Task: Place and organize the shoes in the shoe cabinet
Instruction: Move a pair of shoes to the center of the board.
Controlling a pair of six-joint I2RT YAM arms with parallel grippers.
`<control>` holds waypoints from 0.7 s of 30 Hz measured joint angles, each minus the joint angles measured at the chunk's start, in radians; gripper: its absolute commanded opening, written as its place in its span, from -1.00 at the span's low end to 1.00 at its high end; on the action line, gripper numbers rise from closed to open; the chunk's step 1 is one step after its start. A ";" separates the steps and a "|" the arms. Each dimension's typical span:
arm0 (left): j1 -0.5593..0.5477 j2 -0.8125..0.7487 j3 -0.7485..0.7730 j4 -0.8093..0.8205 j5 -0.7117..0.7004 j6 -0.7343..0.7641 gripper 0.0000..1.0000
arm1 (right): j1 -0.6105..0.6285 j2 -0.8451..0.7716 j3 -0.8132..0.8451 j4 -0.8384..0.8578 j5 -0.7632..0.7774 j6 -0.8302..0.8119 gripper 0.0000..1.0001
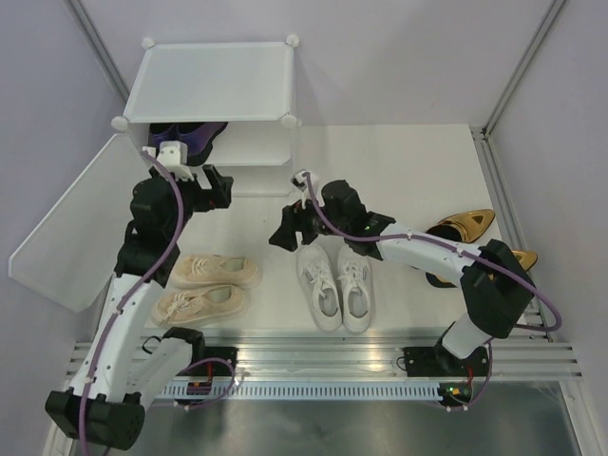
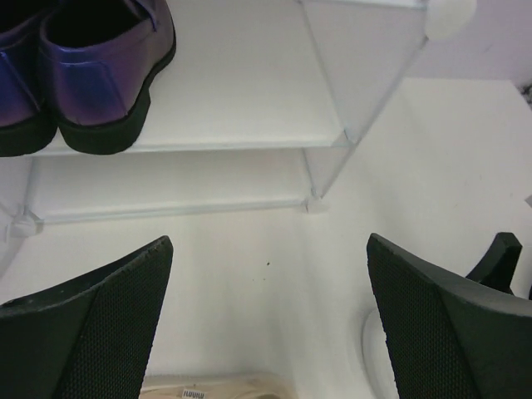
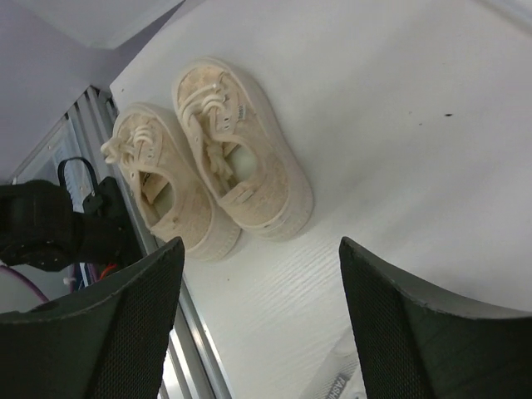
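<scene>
The white shoe cabinet (image 1: 209,81) stands at the back left, its door panel (image 1: 76,228) swung open to the left. Two purple loafers (image 1: 190,135) (image 2: 100,75) sit on its inner shelf (image 2: 249,100). My left gripper (image 1: 220,187) (image 2: 268,241) hovers open and empty just in front of the cabinet. On the table, the beige sneakers (image 1: 211,287) (image 3: 241,150) lie left, the white sneakers (image 1: 339,285) centre, and the gold heels (image 1: 470,225) right. My right gripper (image 1: 283,230) (image 3: 262,241) is open and empty above the white sneakers' toes, facing the beige pair.
A metal rail (image 1: 313,356) runs along the table's near edge by the arm bases. Grey walls close in both sides. The cabinet's lower compartment (image 2: 166,179) holds nothing in view. A white sneaker's edge (image 3: 337,382) shows under my right gripper.
</scene>
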 measured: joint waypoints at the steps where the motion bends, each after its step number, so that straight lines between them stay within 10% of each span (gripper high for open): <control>1: -0.046 -0.025 -0.014 -0.019 -0.040 0.026 0.99 | 0.019 0.011 0.008 -0.009 0.000 -0.023 0.56; 21: -0.183 -0.402 -0.137 0.007 -0.474 0.133 0.99 | 0.298 0.290 0.220 -0.005 0.086 -0.307 0.58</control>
